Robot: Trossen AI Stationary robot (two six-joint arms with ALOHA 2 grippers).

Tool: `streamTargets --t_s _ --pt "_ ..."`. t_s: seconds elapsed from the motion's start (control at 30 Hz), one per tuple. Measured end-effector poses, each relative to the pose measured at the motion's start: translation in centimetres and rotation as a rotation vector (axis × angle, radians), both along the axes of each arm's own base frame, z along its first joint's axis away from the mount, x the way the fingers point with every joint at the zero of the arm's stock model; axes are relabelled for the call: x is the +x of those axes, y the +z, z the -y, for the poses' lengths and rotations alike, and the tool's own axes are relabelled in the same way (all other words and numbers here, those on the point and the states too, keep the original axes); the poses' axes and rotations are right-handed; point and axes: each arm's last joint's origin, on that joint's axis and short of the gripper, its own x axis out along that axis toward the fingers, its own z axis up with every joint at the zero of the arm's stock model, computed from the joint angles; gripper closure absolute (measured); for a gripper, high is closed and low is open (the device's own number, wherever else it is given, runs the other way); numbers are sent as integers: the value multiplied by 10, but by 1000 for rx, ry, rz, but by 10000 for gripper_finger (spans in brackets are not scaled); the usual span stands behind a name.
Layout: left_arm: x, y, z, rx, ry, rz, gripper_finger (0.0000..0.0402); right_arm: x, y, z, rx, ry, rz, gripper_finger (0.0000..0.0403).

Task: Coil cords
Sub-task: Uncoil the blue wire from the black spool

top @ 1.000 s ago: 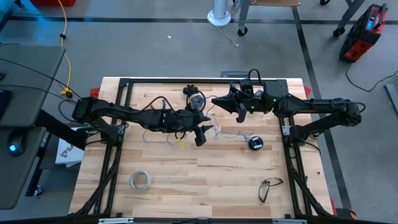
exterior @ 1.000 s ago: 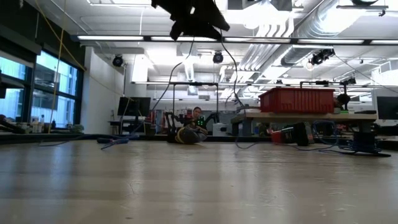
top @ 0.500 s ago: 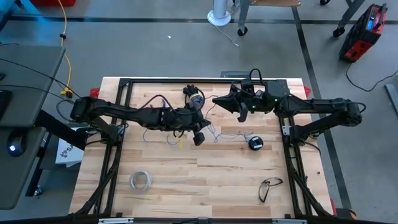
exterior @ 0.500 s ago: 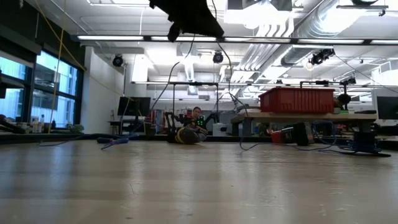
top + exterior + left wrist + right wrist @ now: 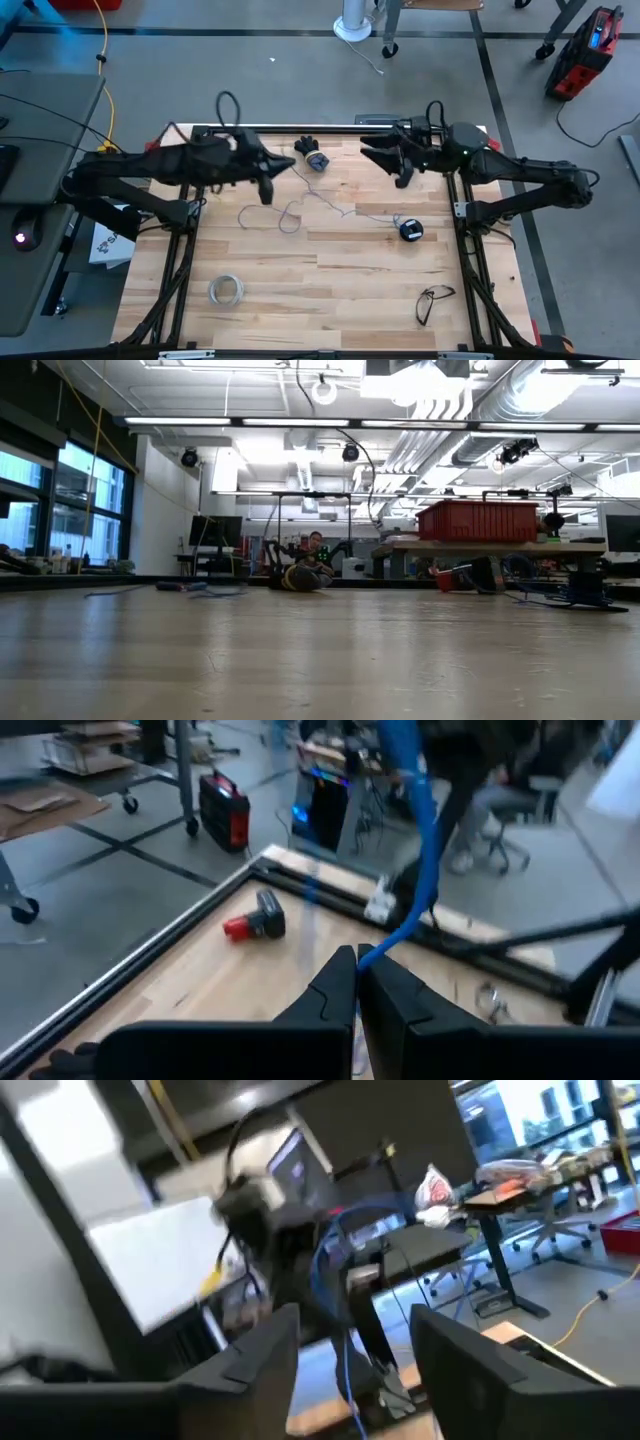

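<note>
Both arms have pulled apart since a moment ago, when they were bunched together over the middle of the bench [image 5: 330,300]. The left gripper [image 5: 266,190] has swung back toward its own side and now hangs over the far left part, fingers pinched tight. In its wrist view a blue strand runs up from between the closed tips, so I take it that it has the wire [image 5: 300,210] pinched and is drawing it out. From there the wire trails in loose loops across the boards and on to the spool [image 5: 411,230], which sits right of centre, well apart from either gripper.

The right gripper [image 5: 403,172] has backed off a little to the right, and its fingers now stand wide with nothing between them; it seems to have just let go. My reading is a hand-over: the left arm has the wire, the right is free to reach again, and the coiling itself is hardly begun, since the wire lies slack and is not wound on the spool.

Counting from left to right:
- one whitish tape ring [image 5: 227,290] near the front
- one wire
- one small dark object [image 5: 313,152] at the far edge that I can't identify
- one spool
- one pair of glasses [image 5: 433,300] at the front right
- two arms
</note>
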Motion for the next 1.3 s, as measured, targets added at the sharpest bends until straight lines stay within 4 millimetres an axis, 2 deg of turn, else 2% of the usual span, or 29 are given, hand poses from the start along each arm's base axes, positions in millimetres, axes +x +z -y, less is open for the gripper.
streamTargets --t_s 0.1,0.27,0.37,0.47,0.63,0.83,1.17,1.3 --pt "-12 9 -5 -72 30 75 401 -8 -2 -3 -33 12 -69 205" --pt "-21 23 -10 -145 53 212 401 -13 -18 -5 86 43 -243 203" --pt "-26 35 -13 -168 61 328 401 -5 -30 -20 101 116 -339 203" --pt "-27 41 -17 -171 58 392 402 8 -42 -32 61 50 -397 208" --pt "-26 42 -18 -193 57 417 401 35 -65 -39 37 -104 -468 217" --pt "-26 42 -18 -193 62 417 401 61 -84 -40 -12 -110 -485 219" --pt "-26 42 -18 -194 68 418 401 72 -96 -41 -100 -116 -530 220" --pt "-26 42 -18 -193 70 418 401 78 -104 -41 -104 -123 -558 236"
